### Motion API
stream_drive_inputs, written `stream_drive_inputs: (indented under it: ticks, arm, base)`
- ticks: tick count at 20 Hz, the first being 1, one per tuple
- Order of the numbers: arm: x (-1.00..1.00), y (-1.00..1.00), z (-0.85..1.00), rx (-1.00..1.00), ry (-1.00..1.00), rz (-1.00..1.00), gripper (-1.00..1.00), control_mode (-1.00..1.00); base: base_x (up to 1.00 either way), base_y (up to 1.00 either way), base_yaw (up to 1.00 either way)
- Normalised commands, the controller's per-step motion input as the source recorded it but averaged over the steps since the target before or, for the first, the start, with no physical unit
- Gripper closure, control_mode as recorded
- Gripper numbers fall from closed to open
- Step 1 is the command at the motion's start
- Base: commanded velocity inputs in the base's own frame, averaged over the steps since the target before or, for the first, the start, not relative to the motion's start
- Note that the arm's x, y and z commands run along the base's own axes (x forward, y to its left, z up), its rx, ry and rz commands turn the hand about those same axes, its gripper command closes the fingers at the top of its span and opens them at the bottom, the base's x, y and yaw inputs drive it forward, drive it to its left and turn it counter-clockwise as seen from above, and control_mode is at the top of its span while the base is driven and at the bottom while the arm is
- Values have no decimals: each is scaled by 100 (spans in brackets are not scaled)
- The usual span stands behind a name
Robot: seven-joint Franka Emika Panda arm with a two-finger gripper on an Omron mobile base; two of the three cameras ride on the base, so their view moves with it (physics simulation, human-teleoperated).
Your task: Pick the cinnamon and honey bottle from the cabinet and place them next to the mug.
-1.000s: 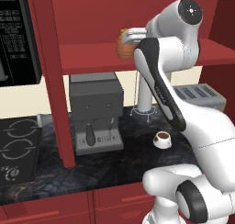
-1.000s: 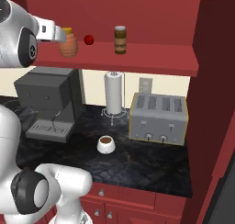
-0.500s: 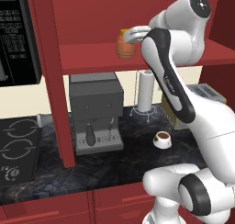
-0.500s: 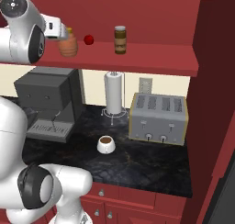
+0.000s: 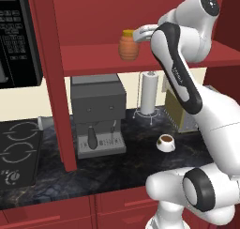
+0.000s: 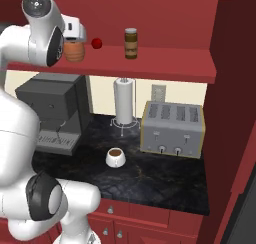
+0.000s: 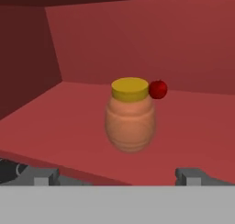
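Since the honey bottle looks rigid, ribbed and probably slick, I'd grab its belly; red ball sits at 1 o'clock, gripper spread wide, empty.

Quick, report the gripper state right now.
Gripper: open, holding nothing; its fingertips are spread wide in front of the honey bottle on the cabinet shelf, not yet around it.
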Motion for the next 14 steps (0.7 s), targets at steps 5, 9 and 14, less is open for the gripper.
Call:
stream_drive_inputs:
  ticks: [5, 9, 14]
  arm:
    - [39, 0, 0, 0, 0, 0, -100, -100]
    - [40, 0, 0, 0, 0, 0, -100, -100]
    - [32, 0, 0, 0, 0, 0, -100, -100]
  base:
    - [0, 0, 0]
    - [0, 0, 0]
    - [0, 0, 0]
